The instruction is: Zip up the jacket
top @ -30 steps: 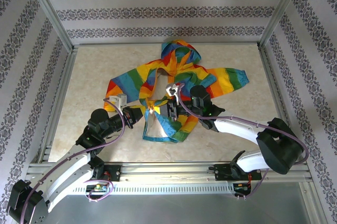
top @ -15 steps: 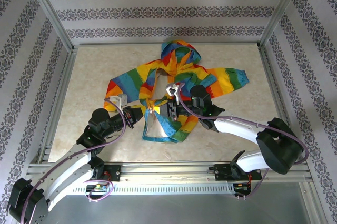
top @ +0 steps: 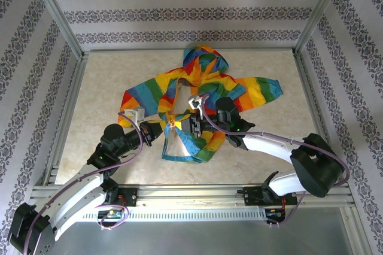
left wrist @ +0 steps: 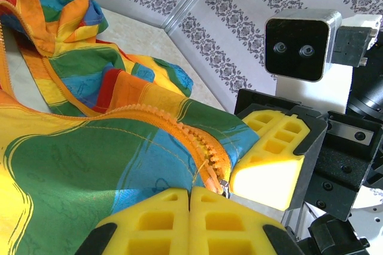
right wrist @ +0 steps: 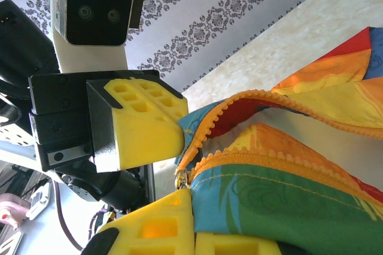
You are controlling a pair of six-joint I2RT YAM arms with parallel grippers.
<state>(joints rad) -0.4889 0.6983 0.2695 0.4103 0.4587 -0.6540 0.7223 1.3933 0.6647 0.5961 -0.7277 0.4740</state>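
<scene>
Left gripper [left wrist: 190,210] has its yellow pads pressed flat together, pinching the jacket [top: 203,87] at its front edge, right where the two toothed sides of the orange zipper [left wrist: 179,126] meet. Right gripper [right wrist: 192,231] sits just beside it, nearly tip to tip — pads also closed, blue-green fabric clamped between them. Past the grip the zipper sides split apart, unzipped. Jacket lies crumpled mid-table [top: 102,87], sleeves spread left and right, hood [top: 206,60] at the far end — toward the patterned back wall [top: 191,15].
</scene>
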